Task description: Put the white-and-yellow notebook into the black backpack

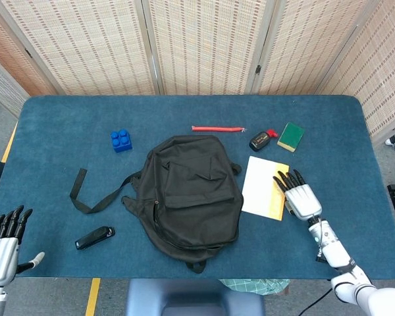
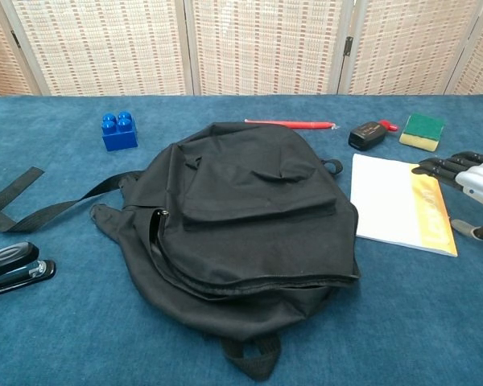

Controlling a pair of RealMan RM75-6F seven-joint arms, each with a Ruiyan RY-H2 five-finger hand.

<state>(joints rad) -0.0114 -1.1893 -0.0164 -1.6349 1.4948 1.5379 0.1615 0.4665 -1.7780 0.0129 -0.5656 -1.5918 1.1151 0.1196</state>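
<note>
Just left of the right hand (image 1: 300,197) in the head view lies the white-and-yellow notebook (image 1: 264,187), flat on the blue surface (image 1: 329,138); the hand's dark fingertips (image 1: 282,178) reach over the notebook's yellow edge, spread and grasping nothing — whether they touch the cover I cannot tell. Further left of that hand sits the black backpack (image 1: 187,194), its strap (image 1: 92,197) trailing away toward the left hand (image 1: 1,247), which hangs at the surface's near corner, fingers apart and empty. A black stapler (image 1: 94,237) rests to the right of the left hand. Beyond the right hand are a green-and-yellow sponge (image 1: 290,136), a small black bottle with a red cap (image 1: 261,139), a red pen (image 1: 217,128) and, farther left, a blue building brick (image 1: 121,140).

From the chest view the right hand (image 2: 475,178) enters at the right edge — fingers extended over the notebook (image 2: 398,203) at its yellow margin, holding nothing. The backpack (image 2: 241,225) lies left of the notebook, zipper partly open along its side.
</note>
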